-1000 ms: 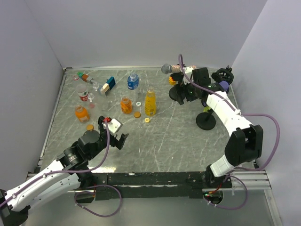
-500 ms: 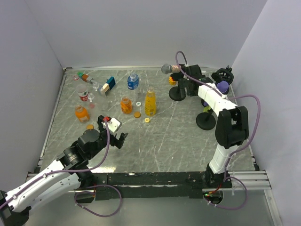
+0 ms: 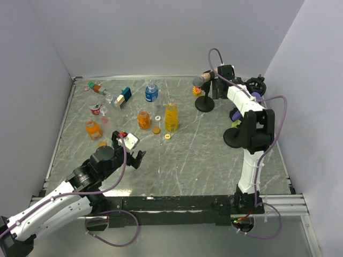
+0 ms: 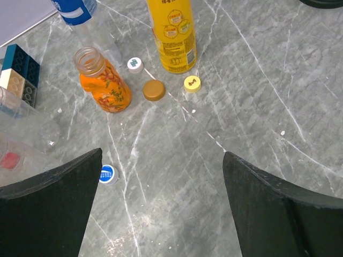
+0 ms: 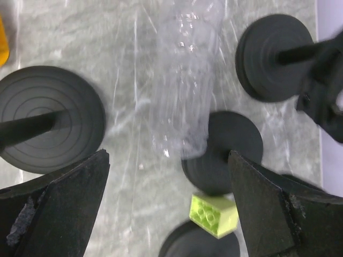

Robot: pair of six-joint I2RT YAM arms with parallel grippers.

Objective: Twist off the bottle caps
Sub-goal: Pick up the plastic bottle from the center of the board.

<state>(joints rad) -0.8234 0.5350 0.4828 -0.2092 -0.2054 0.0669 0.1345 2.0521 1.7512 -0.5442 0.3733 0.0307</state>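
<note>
Hovering left gripper (image 4: 162, 160): broad matte-black fingers spread wide apart, holding nothing, above the grey veined stone-look table (image 4: 257, 107).
Blue-and-white cap (image 4: 107, 174): flat disc lying loose near the left finger.
Squat orange bottle (image 4: 104, 83): upright and glossy, with its ribbed neck open.
Loose caps: white cap (image 4: 135, 65), brown-orange cap (image 4: 154, 90) and yellow cap (image 4: 192, 83) lie flat between that bottle and the yellow one's foot.
Tall yellow bottle (image 4: 172, 32): upright cylinder with a printed label.
Right gripper (image 5: 167, 160): fingers wide apart and empty. A clear ribbed bottle (image 5: 187, 80) is ahead of them, among round black stand bases (image 5: 51, 115). Whether the bottle stands or lies is unclear.
Lime block (image 5: 213, 214): studded, just beside a base.
Change: the left arm is unmoved. A second ago the right arm was bent with its elbow out. It has since swung toward the far right corner and stretched out.
</note>
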